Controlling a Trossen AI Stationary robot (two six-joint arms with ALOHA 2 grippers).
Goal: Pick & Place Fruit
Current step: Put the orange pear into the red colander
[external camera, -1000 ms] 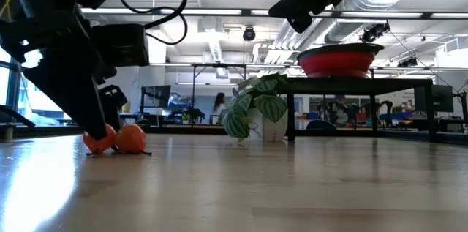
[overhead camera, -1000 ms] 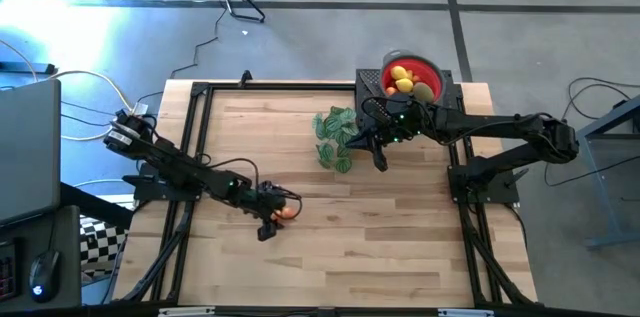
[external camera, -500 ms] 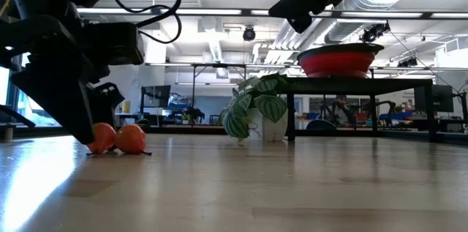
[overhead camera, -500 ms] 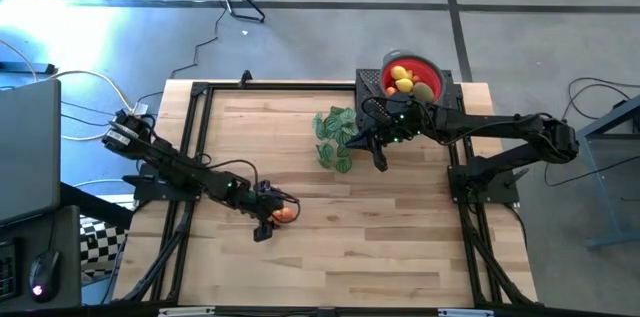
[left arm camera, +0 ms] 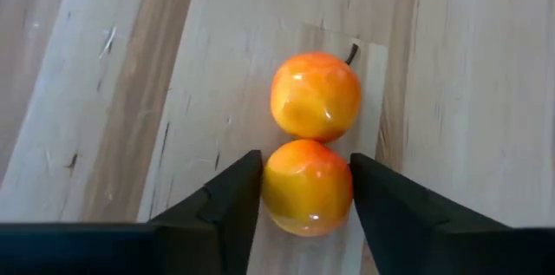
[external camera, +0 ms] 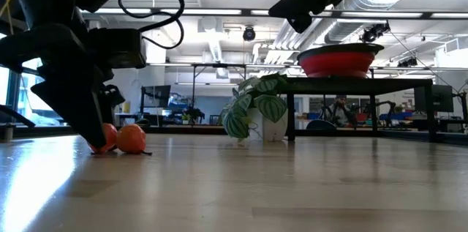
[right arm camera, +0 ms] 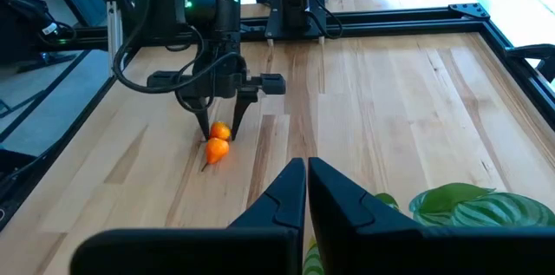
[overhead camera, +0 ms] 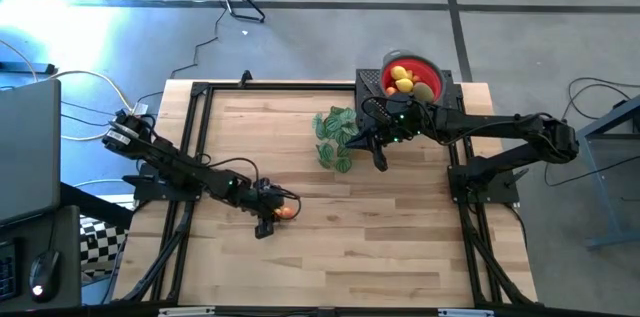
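Fruit in two orange pieces lies on the bare wooden table [overhead camera: 400, 227], toward its left side and nearer the front edge, the pair touching each other: the near orange fruit [left arm camera: 307, 186] sits between the fingers of the left gripper [left arm camera: 305, 195], and the far orange fruit [left arm camera: 316, 97], with a small dark stem, lies just beyond it. The left arm reaches in low from the table's left edge, stretched out along the wood with its wrist bent down, so that the gripper stands over the pair with its tips at the tabletop. Both dark fingers [left arm camera: 230, 201] lie against the sides of the near orange fruit, one on each flank, pinching it where it rests on the wood. More fruit, yellow and brownish pieces, fills the red bowl [overhead camera: 425, 67] that stands on a raised dark stand at the far right of the table. The right arm comes in from the right edge and bends toward the middle, holding the right gripper [right arm camera: 307, 190] raised above the table just left of the bowl, its fingers pressed together with nothing between them. A green leafy plant [overhead camera: 335, 135] lies on the wood beside that gripper, well apart from the two orange pieces.
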